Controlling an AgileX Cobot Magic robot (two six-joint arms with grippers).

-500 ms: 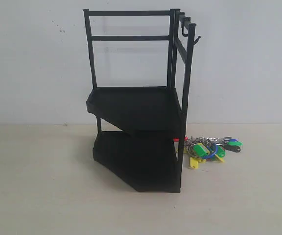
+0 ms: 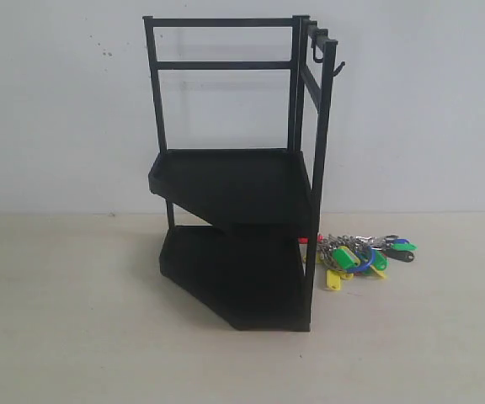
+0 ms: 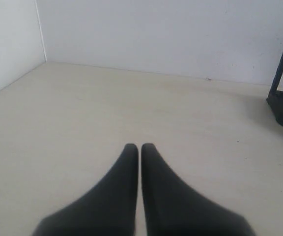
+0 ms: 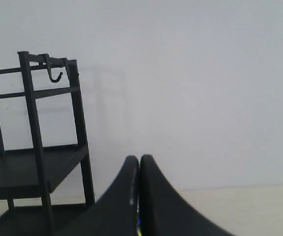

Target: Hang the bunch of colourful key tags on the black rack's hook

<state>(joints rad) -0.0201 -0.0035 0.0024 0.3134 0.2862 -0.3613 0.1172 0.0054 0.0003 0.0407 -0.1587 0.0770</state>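
The left gripper (image 3: 139,146) and the right gripper (image 4: 139,158) are both closed on nothing. The colourful key tag bunch (image 2: 362,255) lies near the far edge of the table (image 2: 74,320), just beside the black rack (image 2: 226,181). The hook (image 2: 338,70) is bare, so the pickup is probably not yet begun.

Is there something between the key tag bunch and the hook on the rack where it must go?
Nothing visible does. The colourful key tag bunch lies on the table beside the black rack, and the hook juts out high on that same side, with open space between.

colourful key tag bunch (image 2: 362,256) partly behind black rack (image 2: 234,185) | hook (image 2: 338,71) tiny
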